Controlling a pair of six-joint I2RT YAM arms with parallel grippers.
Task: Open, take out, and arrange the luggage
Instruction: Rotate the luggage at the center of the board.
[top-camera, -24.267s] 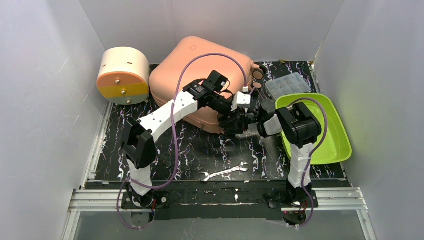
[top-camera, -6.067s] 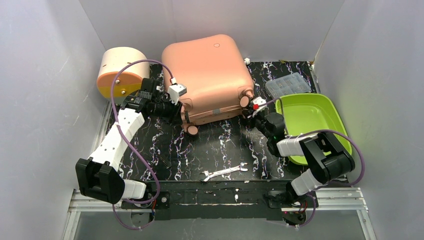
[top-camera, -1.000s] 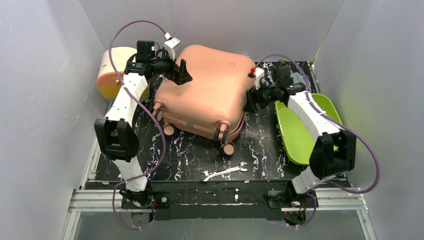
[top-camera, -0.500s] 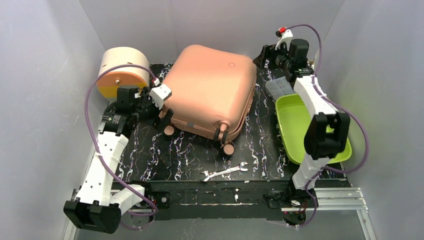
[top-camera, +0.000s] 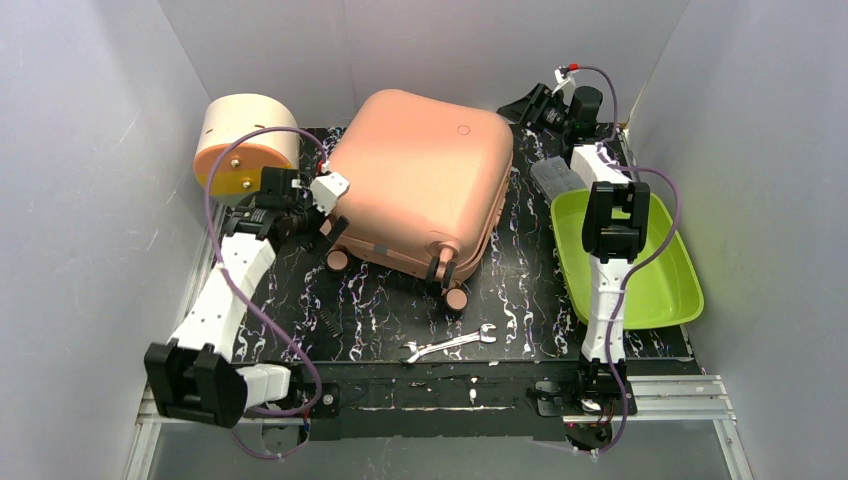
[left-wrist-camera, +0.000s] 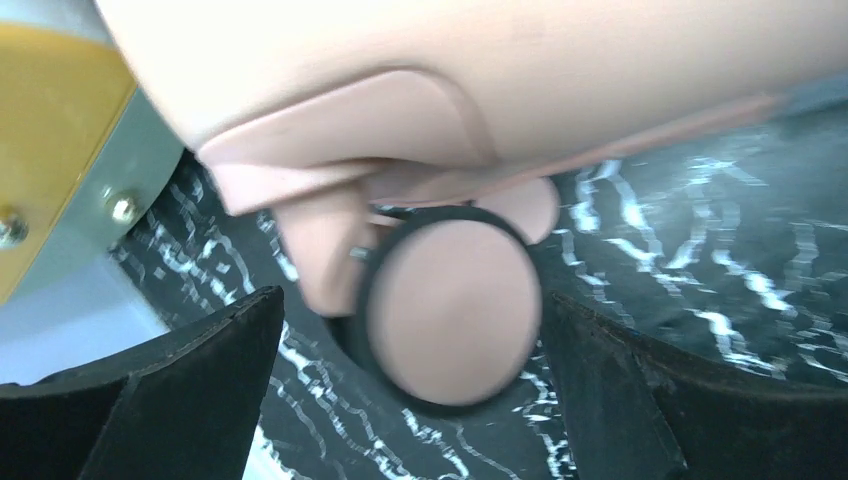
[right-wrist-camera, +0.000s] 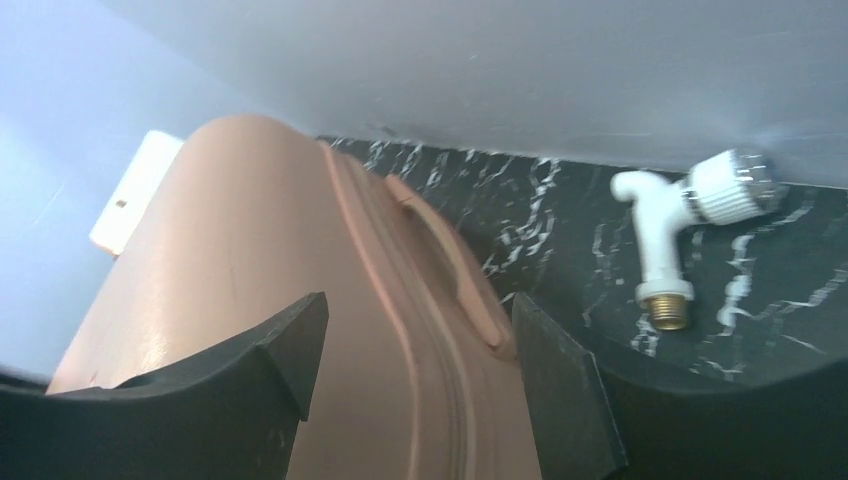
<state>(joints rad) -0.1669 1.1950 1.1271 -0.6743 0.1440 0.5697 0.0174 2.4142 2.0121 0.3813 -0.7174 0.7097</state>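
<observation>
Black marbled table (top-camera: 400, 310): luggage (top-camera: 420, 185) flat, long axis front-to-back, wheels (top-camera: 338, 261) nearward; left hand (left-wrist-camera: 410, 310), right hand (right-wrist-camera: 420, 320) agape, empty.

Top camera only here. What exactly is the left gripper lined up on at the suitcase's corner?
Observer: One wheel of the luggage sits between the left gripper's open fingers, gaps both sides.
Operator: And the right, at the back?
Observer: The right gripper is open, fingers either side of the carry handle.
Operator: Anything behind the case?
Observer: A white tap with a brass thread lies on the table.
</observation>
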